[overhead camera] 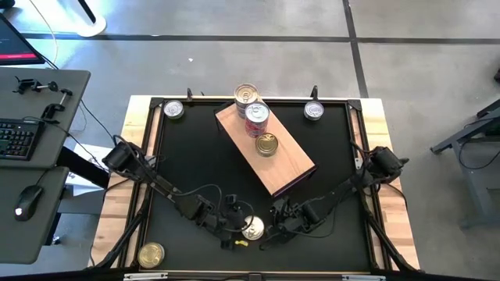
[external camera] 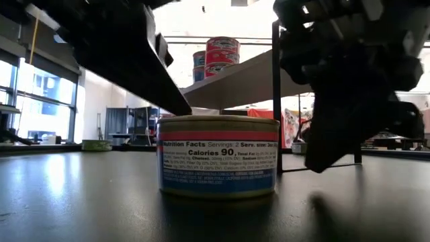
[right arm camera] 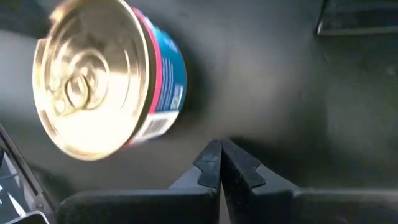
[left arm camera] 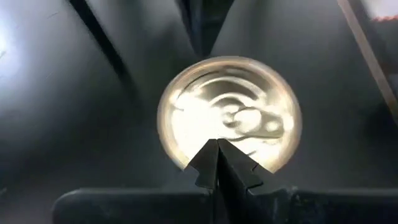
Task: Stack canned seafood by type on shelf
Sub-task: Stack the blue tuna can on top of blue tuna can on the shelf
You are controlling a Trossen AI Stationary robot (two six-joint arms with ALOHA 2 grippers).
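A tin of canned seafood (overhead camera: 252, 228) with a gold lid and a pink-and-blue side label stands upright on the black table near its front edge, between my two grippers. My left gripper (left arm camera: 217, 148) is shut, its tips over the tin's near rim. My right gripper (right arm camera: 220, 149) is shut and stands beside the tin (right arm camera: 106, 81), apart from it. The shelf (overhead camera: 281, 164), a wooden board, stands slantwise mid-table. On it are a gold-lidded tin (overhead camera: 266, 144), a stack of two red-sided tins (overhead camera: 256, 115) (overhead camera: 246, 94) and a stack of blue-sided tins. My left gripper comes slanting down from the table's left at the tin, its shut fingertips (left arm camera: 208, 158) by the lid's rim (left arm camera: 186, 163). I cannot tell whether they touch it. The tin stands flat on the table.
Loose tins stand at the table's far left (overhead camera: 173, 110), far right (overhead camera: 313, 111) and near left corner (overhead camera: 151, 254). A desk with a keyboard (overhead camera: 16, 139) and mouse is beyond the table's left edge. In the low view the shelf's thin black leg (external camera: 276, 101) stands just behind the tin.
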